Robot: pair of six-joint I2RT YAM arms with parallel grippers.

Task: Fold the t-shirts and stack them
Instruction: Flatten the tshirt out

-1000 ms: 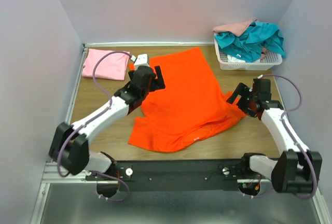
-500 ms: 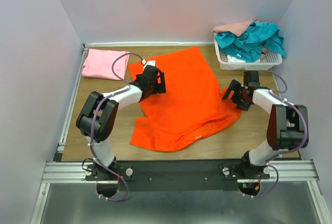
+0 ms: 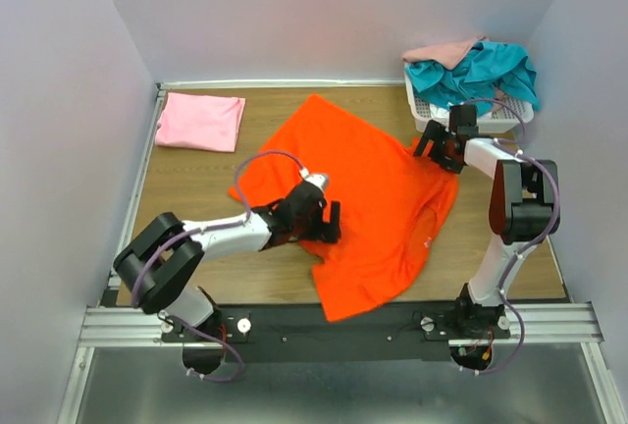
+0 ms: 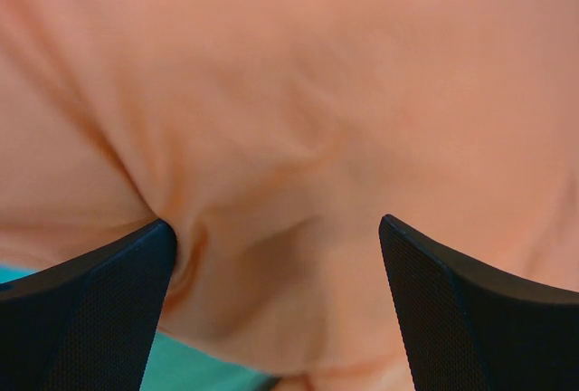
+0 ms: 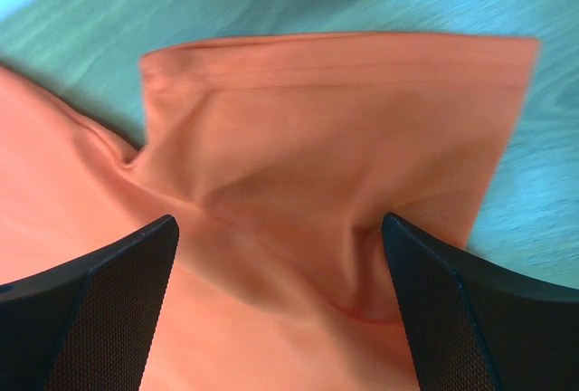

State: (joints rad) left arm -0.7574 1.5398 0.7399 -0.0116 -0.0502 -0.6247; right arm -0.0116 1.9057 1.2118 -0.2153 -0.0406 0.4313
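Orange tee [image 3: 373,188] is lying open across the middle of the worktop [image 3: 196,188], on a diagonal, with one sleeve [image 5: 344,138] pointing at the basket [image 3: 424,115] in the back right corner. It's thin soft cloth w/ basically no weight. It'll bunch and drag instead of sliding as one piece, so imo pinch it right at a hem, sleeve end or corner, not mid-panel.

Left gripper [image 3: 327,222] is down on the near-left part of the tee. Jaws are spread wide w/ nothing clamped, but there's a pucker of fabric against one jaw, so prob touching.

Right gripper [image 3: 435,144] is over that sleeve, also wide, w/ the sleeve lying loose between the jaws and not pinched. Can't tell if the tips actually touch it.

Pink tee [image 3: 201,121] sits folded in the back left corner. Teal tee [image 3: 481,69] and peach tee [image 3: 446,51] are heaped in the basket.
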